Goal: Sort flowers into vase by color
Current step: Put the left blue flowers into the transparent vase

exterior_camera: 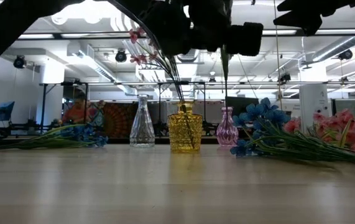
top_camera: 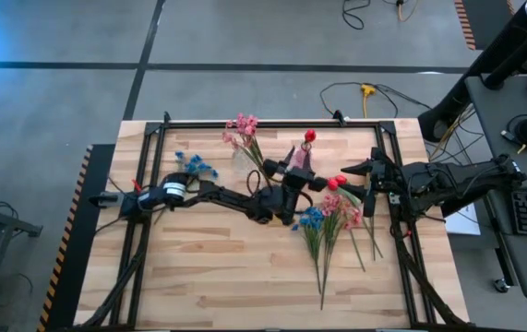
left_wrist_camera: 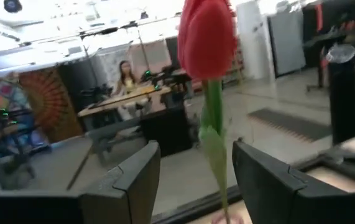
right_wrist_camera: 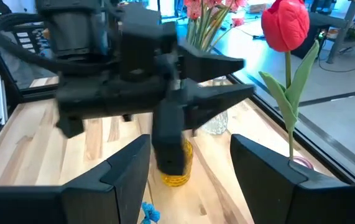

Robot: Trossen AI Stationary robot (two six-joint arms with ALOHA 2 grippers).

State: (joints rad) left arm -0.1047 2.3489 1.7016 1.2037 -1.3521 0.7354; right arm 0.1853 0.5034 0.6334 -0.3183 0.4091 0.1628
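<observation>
**A:** Where's the left gripper (top_camera: 302, 175), and what state is it in?

**B:** It hangs over the middle of the table near the back, right above the vases. Its fingers (left_wrist_camera: 133, 180) stand half open and grip nothing. A red tulip (left_wrist_camera: 206, 37) rises upright in the gap ahead of them, its stem apart from both fingers.

**A:** Is that tulip in a container?

**B:** Yes. Its stem drops into the pink vase (exterior_camera: 226, 129), and the red bud (top_camera: 309, 136) shows just behind the gripper from above.

**A:** What about the other vases?

**B:** A yellow vase (exterior_camera: 184, 127) stands in the middle, holding the pink blossom sprays (top_camera: 242, 129), whose stems lean toward the left side. A clear vase (exterior_camera: 142, 123) stands on its far side from the pink one; I cannot tell whether anything is in it.

**A:** And the right gripper?

**B:** The right gripper (top_camera: 353, 180) hovers at the table's right side, fingers (right_wrist_camera: 127, 168) half open, holding nothing, facing the left arm and the vases.

**A:** Any flowers still loose?

**B:** A heap lies on the wood just below the right gripper: blue blossoms (top_camera: 311, 219), pink ones (top_camera: 344, 212) and two red buds (top_camera: 336, 182), stems running toward the front edge. Another blue sprig (top_camera: 194, 166) lies on the left side beside the left arm.
</observation>
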